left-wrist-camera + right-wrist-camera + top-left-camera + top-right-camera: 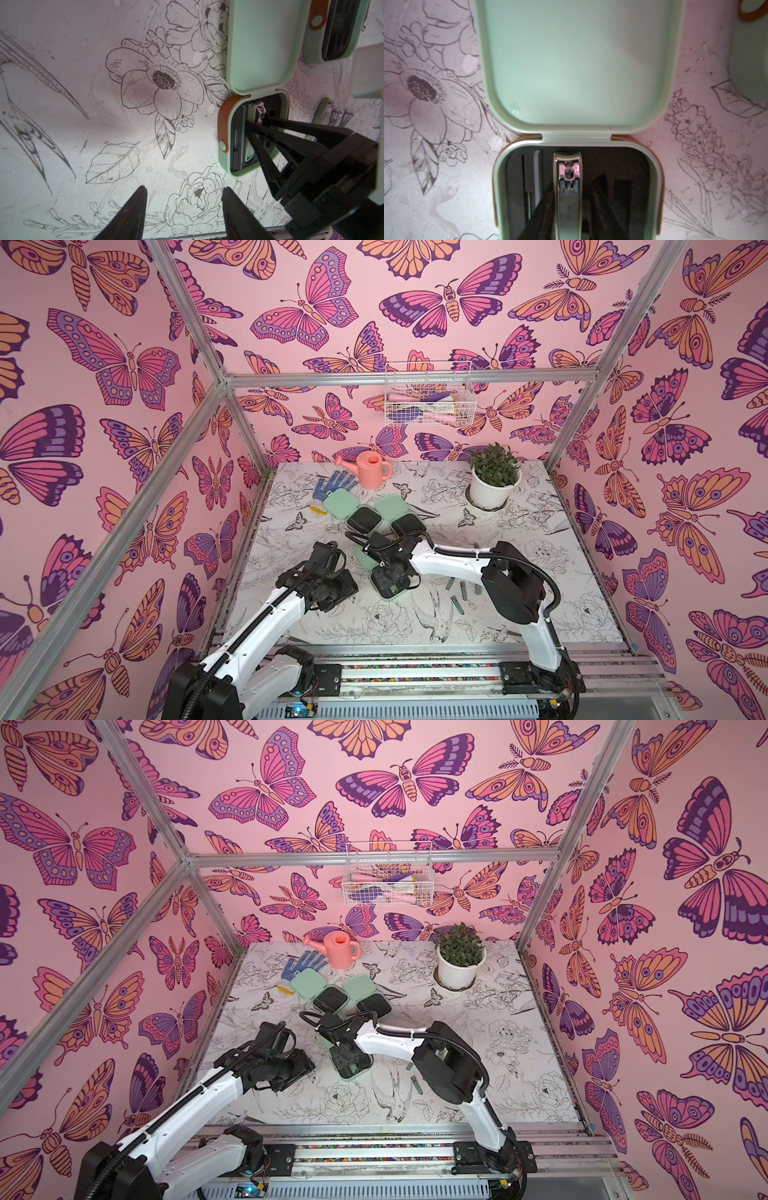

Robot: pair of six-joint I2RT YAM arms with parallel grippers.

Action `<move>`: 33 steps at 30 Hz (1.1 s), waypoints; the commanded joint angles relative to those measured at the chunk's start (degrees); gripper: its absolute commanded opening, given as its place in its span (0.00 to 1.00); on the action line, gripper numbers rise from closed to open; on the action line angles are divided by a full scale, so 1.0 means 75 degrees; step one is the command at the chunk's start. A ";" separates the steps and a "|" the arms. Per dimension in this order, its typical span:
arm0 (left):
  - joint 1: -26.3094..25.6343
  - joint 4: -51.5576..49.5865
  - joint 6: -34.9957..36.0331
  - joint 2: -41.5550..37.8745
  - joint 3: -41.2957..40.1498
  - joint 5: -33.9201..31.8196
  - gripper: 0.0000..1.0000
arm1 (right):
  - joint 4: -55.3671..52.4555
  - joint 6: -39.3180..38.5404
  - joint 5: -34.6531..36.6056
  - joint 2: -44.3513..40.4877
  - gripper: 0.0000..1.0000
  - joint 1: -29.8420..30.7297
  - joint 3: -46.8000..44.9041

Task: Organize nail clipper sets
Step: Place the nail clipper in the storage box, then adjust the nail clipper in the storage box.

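Observation:
Three mint-green cases lie open on the table. Two stand at the back with black trays. The near case sits under my right gripper, whose fingers reach down into its tray. A nail clipper lies in that tray between the fingers, and the jaws stand open with a gap on one side. A slim tool rests in a slot beside it. Loose clippers lie on the table right of the case. My left gripper hangs open over bare table left of the near case.
A blue dotted glove, a pink watering can and a potted plant stand along the back. A wire basket hangs on the back wall. Metal frame posts border the table.

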 commanded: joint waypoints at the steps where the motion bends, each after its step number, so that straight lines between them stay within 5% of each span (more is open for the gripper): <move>1: 0.0048 -0.0220 -0.0106 -0.0048 -0.0090 0.0066 0.60 | -0.0343 0.0053 -0.0178 -0.0267 0.32 0.0044 -0.0163; 17: 0.0048 -0.0220 -0.0098 -0.0001 -0.0070 0.0055 0.60 | -0.0274 0.0069 -0.0331 -0.0621 0.30 0.0046 -0.0144; 25: 0.0048 -0.0222 -0.0081 0.0058 -0.0032 0.0067 0.60 | -0.0239 0.0043 -0.0383 -0.0470 0.14 0.0034 0.0162; 33: 0.0048 -0.0221 -0.0069 0.0069 -0.0030 0.0067 0.60 | -0.0238 0.0048 -0.0451 -0.0142 0.13 0.0019 0.0299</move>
